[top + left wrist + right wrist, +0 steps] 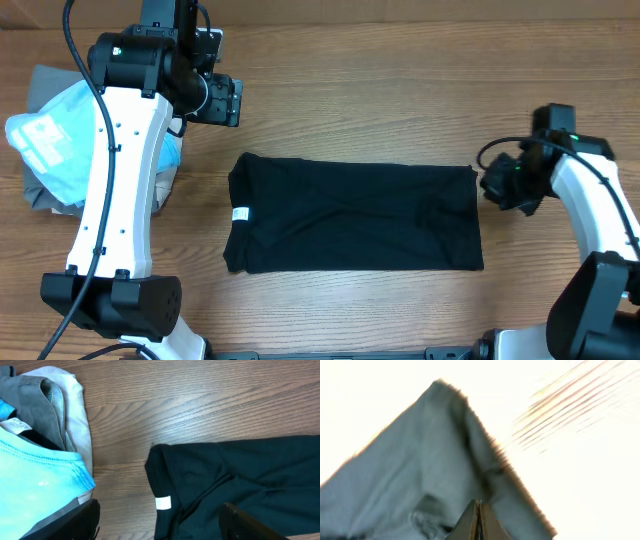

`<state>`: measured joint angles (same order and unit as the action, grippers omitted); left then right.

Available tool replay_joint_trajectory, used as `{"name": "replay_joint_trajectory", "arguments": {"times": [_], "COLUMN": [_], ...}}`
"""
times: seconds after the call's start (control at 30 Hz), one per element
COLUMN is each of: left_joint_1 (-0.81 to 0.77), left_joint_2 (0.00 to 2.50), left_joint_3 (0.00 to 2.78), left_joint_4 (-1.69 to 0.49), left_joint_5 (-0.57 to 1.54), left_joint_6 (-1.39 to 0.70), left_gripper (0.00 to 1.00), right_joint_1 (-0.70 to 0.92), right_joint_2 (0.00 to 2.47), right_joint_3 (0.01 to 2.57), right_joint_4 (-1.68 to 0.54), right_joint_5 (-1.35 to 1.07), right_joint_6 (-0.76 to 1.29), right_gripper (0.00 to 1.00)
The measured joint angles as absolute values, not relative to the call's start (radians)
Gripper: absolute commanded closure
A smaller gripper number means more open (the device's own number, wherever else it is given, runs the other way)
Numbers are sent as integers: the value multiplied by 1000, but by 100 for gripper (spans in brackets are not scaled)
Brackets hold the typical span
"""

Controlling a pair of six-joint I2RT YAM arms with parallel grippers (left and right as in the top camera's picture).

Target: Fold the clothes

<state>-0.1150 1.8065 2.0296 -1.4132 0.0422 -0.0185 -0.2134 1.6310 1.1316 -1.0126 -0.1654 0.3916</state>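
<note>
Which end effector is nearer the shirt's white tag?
Left. Left end effector hangs near the white tag; right end effector is at the opposite edge of the black shirt.

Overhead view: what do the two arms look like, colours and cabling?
Both arms have white shells with black joints and black wrist units. The left arm has black cables looping along it and rows of small dark holes down its white link. The right arm has a black cable looped by its wrist.
</note>
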Motion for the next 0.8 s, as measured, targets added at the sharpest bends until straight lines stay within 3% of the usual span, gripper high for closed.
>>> {"name": "replay_joint_trajectory", "arguments": {"times": [0.3,0.53,0.8], "left_joint_1": [-115,-115,-115], "left_joint_2": [1806,1807,1806], "left_joint_3": [2030,2030,2030], "left_joint_4": [-1415,-1417,-1427], "left_joint_5": [42,42,42], "left_joint_6": [-19,-19,-19], "left_gripper": [21,22,22], "right_joint_1": [-207,-115,-65], "right_joint_2": [1720,1747,1700], "right_joint_3": [1011,1000,1019], "right_joint_4": [-858,-672,-765], "right_joint_5": [-201,-582,-638], "right_joint_6": [418,305,252], "right_gripper": [96,96,96]}}
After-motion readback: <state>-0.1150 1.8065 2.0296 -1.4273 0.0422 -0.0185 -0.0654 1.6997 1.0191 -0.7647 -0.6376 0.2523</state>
